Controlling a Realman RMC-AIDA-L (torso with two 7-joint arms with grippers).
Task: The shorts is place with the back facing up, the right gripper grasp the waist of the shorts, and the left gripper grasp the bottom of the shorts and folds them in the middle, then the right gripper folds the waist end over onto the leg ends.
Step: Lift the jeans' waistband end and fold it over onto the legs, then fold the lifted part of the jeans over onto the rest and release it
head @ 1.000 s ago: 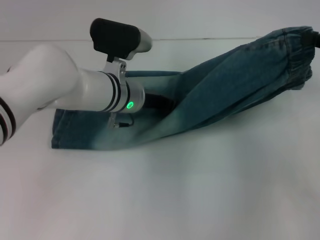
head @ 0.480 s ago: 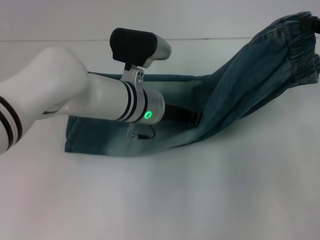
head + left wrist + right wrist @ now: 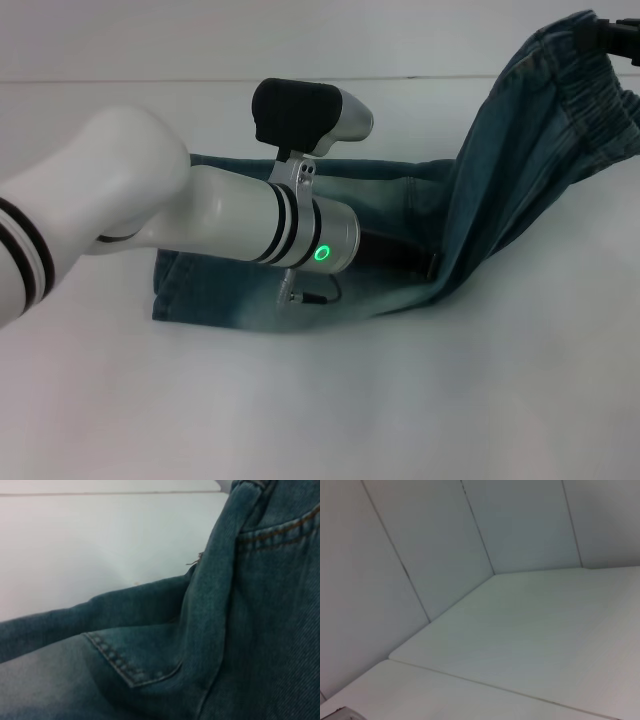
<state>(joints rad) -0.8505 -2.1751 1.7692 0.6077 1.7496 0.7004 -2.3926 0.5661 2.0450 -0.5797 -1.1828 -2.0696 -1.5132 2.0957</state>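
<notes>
The faded blue denim shorts (image 3: 400,200) lie on the white table, with the flat leg hems (image 3: 165,292) at the left. The ruffled elastic waist (image 3: 590,90) is lifted high at the top right. It hangs from my right gripper (image 3: 618,35), of which only a black bit shows at the frame corner. My left gripper (image 3: 405,260) reaches from its silver wrist with the green ring light (image 3: 322,253) into the fold under the raised cloth, its fingertips buried in denim. The left wrist view shows a back pocket corner (image 3: 130,672) close up.
The white table (image 3: 400,400) spreads in front of and around the shorts. My white left forearm (image 3: 110,200) crosses above the leg part. The right wrist view holds only the table top (image 3: 530,640) and grey wall panels (image 3: 420,540).
My left arm has moved right, and the shorts' leg end has slid right with it. The right gripper has carried the waist higher and slightly further left, steepening the fold.
</notes>
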